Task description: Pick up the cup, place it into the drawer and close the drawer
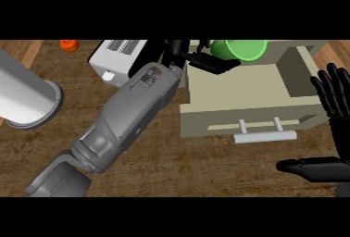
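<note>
My right hand [333, 139] rests open at the view's right edge, fingers spread, beside the drawer's handle [265, 135]. The drawer [239, 118] stands open. Further out, my left hand [198, 58] has fingers curled on the green cup [239, 48], tilted above the drawer's back corner. I judge I should lower it well inside the walls before letting go.

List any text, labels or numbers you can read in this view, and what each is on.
None can be read.
Grey left forearm: faint dark marks near the wrist, too blurred to read.
White box-shaped appliance: only dark slots, no lettering.
Beige open drawer, green cup: plain.
</note>
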Action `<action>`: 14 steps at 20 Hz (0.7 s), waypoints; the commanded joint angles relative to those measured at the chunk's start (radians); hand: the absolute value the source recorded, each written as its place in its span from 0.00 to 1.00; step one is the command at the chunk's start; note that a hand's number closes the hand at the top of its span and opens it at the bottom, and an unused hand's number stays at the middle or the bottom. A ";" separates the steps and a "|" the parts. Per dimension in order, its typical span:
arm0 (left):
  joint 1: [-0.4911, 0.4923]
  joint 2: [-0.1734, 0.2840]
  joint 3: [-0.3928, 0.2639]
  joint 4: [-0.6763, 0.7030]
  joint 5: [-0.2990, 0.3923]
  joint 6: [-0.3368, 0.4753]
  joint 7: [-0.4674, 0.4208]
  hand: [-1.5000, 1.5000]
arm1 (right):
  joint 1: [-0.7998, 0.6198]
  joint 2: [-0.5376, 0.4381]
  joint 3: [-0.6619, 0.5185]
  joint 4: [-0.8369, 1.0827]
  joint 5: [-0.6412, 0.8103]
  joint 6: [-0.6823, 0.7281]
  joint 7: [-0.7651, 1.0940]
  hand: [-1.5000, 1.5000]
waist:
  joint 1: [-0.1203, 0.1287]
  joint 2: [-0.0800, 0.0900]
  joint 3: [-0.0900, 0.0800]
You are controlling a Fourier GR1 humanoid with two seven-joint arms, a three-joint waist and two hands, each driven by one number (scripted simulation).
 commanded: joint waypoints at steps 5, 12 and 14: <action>0.009 0.000 -0.198 0.024 0.063 0.061 0.056 0.00 | -0.062 0.005 0.020 0.054 0.022 -0.004 -0.019 0.00 | -0.024 0.008 0.001; -0.001 0.000 -0.281 0.100 0.043 0.061 0.066 0.00 | -0.025 -0.029 -0.038 0.032 -0.032 0.027 -0.021 0.00 | -0.015 0.007 0.000; -0.026 0.000 -0.309 0.047 0.068 0.144 0.103 0.00 | -0.040 -0.024 -0.026 0.080 -0.010 0.033 -0.068 0.00 | -0.022 0.009 0.001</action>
